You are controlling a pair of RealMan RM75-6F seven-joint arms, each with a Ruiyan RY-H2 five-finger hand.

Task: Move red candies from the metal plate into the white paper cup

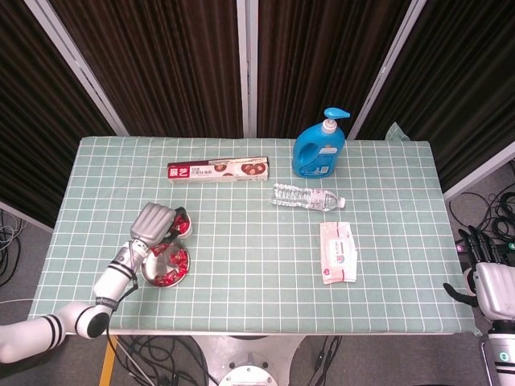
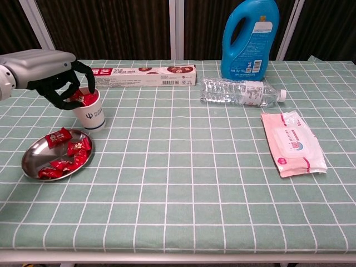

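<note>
1. Candies [image 2: 65, 156] lay on the metal plate [image 2: 34, 153], just before the white paper cup [image 2: 92, 115].
2. Left hand [image 2: 60, 83] hovered over the cup, its curled fingers [image 2: 84, 78] pinching a red candy [image 2: 78, 99] at the rim.
3. Right hand [image 1: 492, 285] hung far off the table; finger state unclear.

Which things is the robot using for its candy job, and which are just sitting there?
For the job: red candies, metal plate, white paper cup, left hand.

Just lying about: blue detergent bottle, water bottle, long box, wet wipes pack.
</note>
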